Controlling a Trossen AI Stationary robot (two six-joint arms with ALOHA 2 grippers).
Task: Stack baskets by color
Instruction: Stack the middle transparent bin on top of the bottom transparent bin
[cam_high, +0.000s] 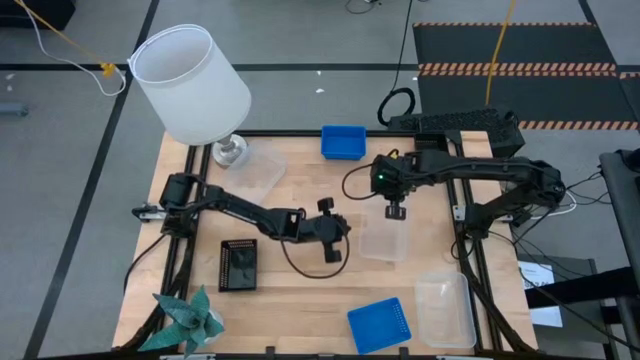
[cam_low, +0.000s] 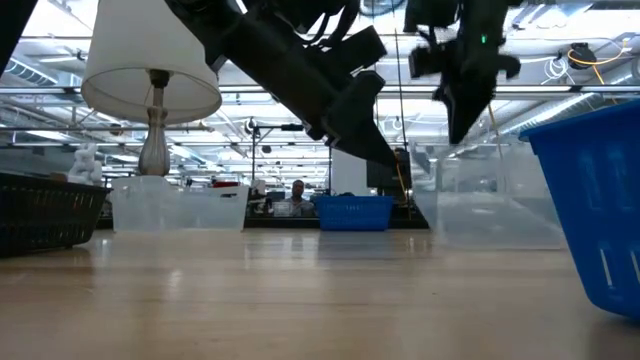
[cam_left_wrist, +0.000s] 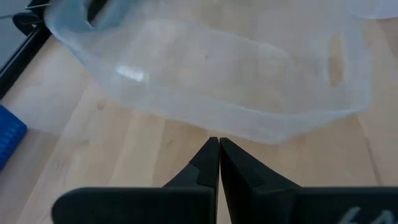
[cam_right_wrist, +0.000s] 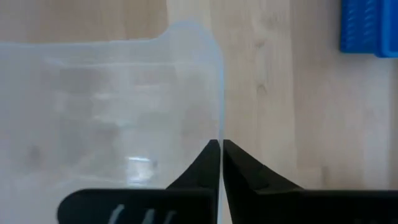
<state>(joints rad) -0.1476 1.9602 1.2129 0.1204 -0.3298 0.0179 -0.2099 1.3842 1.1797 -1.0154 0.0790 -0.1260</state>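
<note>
A clear basket (cam_high: 382, 240) sits mid-table. My right gripper (cam_high: 396, 212) (cam_right_wrist: 221, 144) points steeply down at its far side, shut on its rim. My left gripper (cam_high: 346, 229) (cam_left_wrist: 219, 142) is shut and hovers just left of the same basket (cam_left_wrist: 236, 81), touching nothing. A second clear basket (cam_high: 262, 170) rests beside the lamp. A third clear basket (cam_high: 445, 308) rests at the near right. One blue basket (cam_high: 343, 141) rests at the far edge and another blue basket (cam_high: 380, 325) at the near edge. A black slotted basket (cam_high: 238, 265) rests near left. My right gripper pinches the clear basket's far wall at its rim (cam_right_wrist: 221, 127) between its two fingers. They come from above, pointing steeply down, one finger inside the basket and one outside. Whether the basket's bottom (cam_low: 490, 240) is off the table, I cannot tell.
A white lamp (cam_high: 195, 85) stands at the far left corner. A teal paper plant (cam_high: 190, 320) sits at the near left corner. Bare wood lies between the black basket and the near blue one.
</note>
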